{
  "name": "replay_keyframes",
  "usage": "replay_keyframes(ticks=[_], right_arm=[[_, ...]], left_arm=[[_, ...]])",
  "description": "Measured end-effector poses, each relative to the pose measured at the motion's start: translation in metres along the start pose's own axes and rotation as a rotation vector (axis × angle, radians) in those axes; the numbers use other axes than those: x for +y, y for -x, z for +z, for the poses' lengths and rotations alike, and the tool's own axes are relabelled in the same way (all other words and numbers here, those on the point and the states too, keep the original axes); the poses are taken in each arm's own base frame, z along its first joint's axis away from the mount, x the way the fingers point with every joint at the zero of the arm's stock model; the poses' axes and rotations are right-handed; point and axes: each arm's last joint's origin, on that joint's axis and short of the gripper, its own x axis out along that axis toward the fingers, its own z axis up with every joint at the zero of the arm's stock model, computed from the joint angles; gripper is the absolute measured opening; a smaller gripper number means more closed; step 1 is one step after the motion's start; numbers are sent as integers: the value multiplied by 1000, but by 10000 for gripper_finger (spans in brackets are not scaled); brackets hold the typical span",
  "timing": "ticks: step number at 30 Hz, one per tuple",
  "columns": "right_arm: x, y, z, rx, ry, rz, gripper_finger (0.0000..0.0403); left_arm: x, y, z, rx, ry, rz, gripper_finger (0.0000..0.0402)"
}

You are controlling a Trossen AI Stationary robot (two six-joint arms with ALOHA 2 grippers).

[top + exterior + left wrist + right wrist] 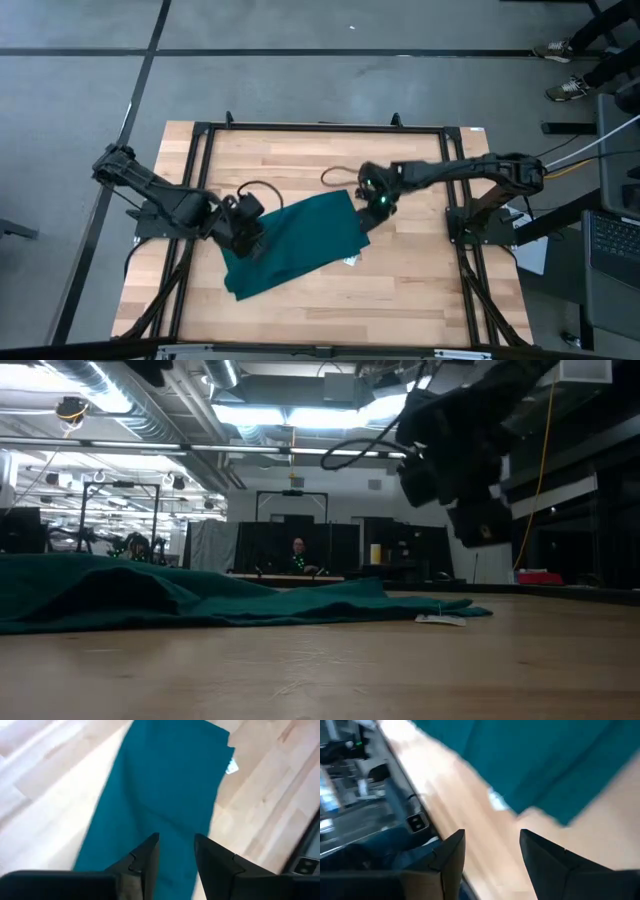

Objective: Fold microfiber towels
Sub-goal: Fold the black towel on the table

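Observation:
The teal-green microfiber towel [300, 245] lies folded into a long strip, slanting across the middle of the wooden table [420, 280]. It rests flat in the low view [200, 600]. Its small white tag [231, 767] sticks out at the right near edge [440, 620]. My left gripper [176, 857] hovers open over the towel's left part [248, 232], with nothing between its fingers. My right gripper [492, 855] is open above bare wood just off the towel's far right corner [378, 202]. It hangs clear of the table in the low view [470, 480].
A black metal frame [200, 135] runs around the table top. A loose black cable [262, 188] loops near the left arm. A laptop [612, 245] stands off the right edge. A person sits far back in the room [298, 555], and someone's shoes [565, 90] show at the upper right.

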Motion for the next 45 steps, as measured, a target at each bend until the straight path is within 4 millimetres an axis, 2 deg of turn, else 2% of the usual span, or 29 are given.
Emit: replay_keyframes(ticks=[5,8,14,18,26,37,45], right_arm=[[0,-36,-21,-16,-74,100,181],[-3,-45,-29,-59,-136,89,174],[-6,-57,-42,-101,-196,27,162],[-14,-62,-48,-152,-252,14,155],[-14,-64,-48,-247,-316,22,157],[-21,-67,-47,-284,-353,-34,155],[-16,-73,-53,-327,-343,-41,138]], left_arm=[[6,-5,11,0,-67,24,118],[8,-8,13,7,-96,33,117],[14,-25,-1,128,-150,50,116],[15,-37,-9,168,-142,34,116],[18,-43,-15,192,-175,16,116],[20,-58,-24,209,-166,-8,116],[17,-67,-28,214,-120,-63,116]])
